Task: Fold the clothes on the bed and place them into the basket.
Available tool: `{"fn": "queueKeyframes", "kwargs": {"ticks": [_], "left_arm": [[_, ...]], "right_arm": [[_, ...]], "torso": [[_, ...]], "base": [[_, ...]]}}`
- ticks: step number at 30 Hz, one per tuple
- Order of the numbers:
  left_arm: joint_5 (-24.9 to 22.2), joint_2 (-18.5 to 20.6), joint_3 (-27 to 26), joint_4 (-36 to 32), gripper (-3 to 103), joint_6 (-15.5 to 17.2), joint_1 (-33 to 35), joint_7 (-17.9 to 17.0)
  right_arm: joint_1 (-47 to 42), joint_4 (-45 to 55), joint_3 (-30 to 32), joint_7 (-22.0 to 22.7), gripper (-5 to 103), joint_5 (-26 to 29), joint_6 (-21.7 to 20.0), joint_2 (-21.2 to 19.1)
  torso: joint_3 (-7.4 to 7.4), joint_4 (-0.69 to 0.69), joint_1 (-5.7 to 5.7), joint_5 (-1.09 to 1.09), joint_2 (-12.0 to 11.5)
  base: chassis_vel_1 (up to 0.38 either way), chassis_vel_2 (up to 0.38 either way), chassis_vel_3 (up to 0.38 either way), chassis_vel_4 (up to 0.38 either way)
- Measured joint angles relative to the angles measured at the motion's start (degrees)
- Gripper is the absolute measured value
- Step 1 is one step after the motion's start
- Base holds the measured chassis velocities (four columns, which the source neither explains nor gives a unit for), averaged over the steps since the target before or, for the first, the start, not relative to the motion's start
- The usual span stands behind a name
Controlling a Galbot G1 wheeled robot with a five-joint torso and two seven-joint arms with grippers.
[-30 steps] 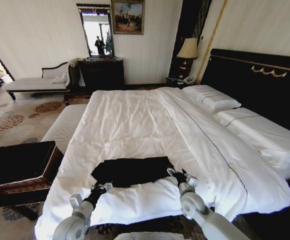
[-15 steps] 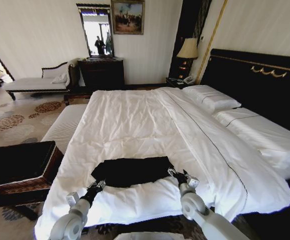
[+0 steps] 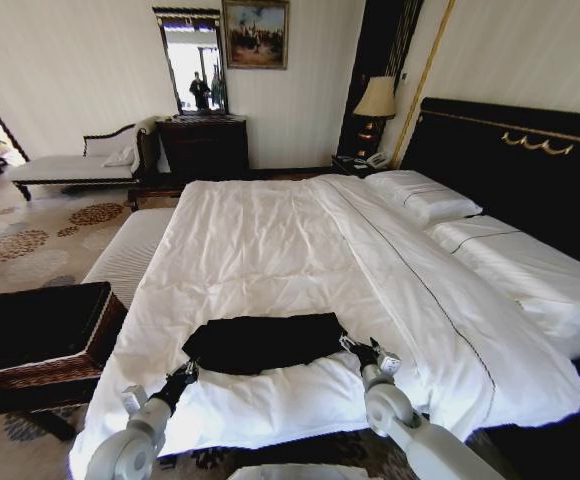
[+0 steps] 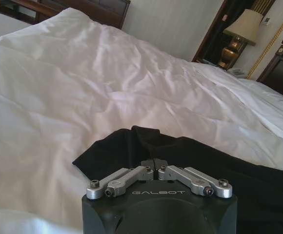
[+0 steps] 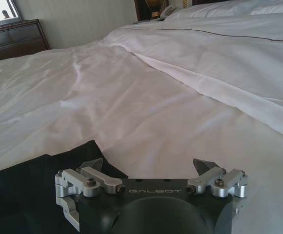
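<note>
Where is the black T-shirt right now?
In the head view, the black T-shirt lies folded on the white bed near its side edge, between the left gripper and the right gripper.

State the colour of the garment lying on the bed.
Black; the T-shirt shows best in the head view, on the white bed.

1. From my remote feed: bed, white duvet wrinkled, black headboard w/ gold trim at its right side.
2. Two white pillows lie at headboard end.
3. Black T-shirt lies folded on duvet, near side edge, approx. centred btwn both arms.
4. Floor: patterned carpet; dark wicker basket stands on it, left of bed, near foot corner.
</note>
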Motion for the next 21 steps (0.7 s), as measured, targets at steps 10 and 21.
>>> {"fn": "queueKeyframes", "kwargs": {"ticks": [10, 21], "left_arm": [[-0.2, 2.4, -4.0, 1.7, 0, -1.3, -0.1, 5.1], [2.1, 4.2, -4.9, 2.8, 0, -2.5, 1.7, 7.2]], "right_arm": [[1.4, -1.8, -0.4, -1.2, 100, 0.2, 0.5, -0.1], [2.9, -4.8, -0.6, -2.8, 100, 0.1, 2.0, -0.1]], "torso": [[0.0, -0.01, 0.0, 0.0, 0.0], [0.0, 0.0, 0.0, 0.0, 0.0]], "base": [[0.0, 0.0, 0.0, 0.0], [0.0, 0.0, 0.0, 0.0]]}}
